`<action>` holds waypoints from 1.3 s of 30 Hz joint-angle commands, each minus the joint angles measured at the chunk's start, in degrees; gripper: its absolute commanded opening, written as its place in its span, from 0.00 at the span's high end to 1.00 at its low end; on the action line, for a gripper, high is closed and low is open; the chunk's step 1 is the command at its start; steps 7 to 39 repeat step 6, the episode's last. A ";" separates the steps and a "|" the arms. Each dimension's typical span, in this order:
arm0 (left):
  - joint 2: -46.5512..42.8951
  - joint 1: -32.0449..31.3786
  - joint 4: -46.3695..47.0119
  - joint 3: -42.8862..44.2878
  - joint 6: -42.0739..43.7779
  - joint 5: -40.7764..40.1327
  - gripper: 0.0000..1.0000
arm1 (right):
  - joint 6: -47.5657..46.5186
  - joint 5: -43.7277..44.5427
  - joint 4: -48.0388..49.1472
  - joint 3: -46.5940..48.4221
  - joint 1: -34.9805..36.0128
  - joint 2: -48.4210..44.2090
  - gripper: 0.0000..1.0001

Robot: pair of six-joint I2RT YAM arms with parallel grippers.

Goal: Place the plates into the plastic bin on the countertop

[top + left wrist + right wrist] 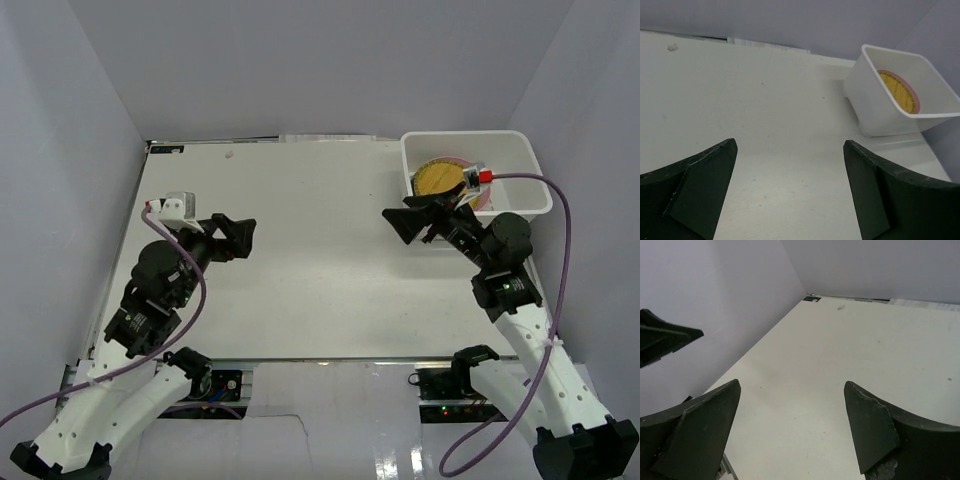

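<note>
The white plastic bin (530,170) stands at the back right of the countertop (310,260). Inside it a yellow woven-look plate (440,178) lies on top, with a pink plate rim (483,200) showing under it. The left wrist view shows the bin (880,110) with the yellow plate (897,90) inside. Other plates are hidden. My left gripper (243,236) is open and empty over the left side of the counter. My right gripper (405,222) is open and empty, just left of the bin's front corner, pointing left.
Grey walls enclose the countertop on three sides. A small speck (230,155) lies near the back edge. The left gripper's fingertips (670,337) show at the left of the right wrist view. A purple cable (560,230) loops from the right wrist.
</note>
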 commanded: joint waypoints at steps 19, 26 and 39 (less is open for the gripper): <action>-3.13 0.20 1.39 3.60 -0.42 1.94 0.02 | -6.50 4.63 0.79 -5.21 3.12 -8.53 0.10; -3.13 0.20 1.39 3.60 -0.42 1.94 0.02 | -6.50 4.63 0.79 -5.21 3.12 -8.53 0.10; -3.13 0.20 1.39 3.60 -0.42 1.94 0.02 | -6.50 4.63 0.79 -5.21 3.12 -8.53 0.10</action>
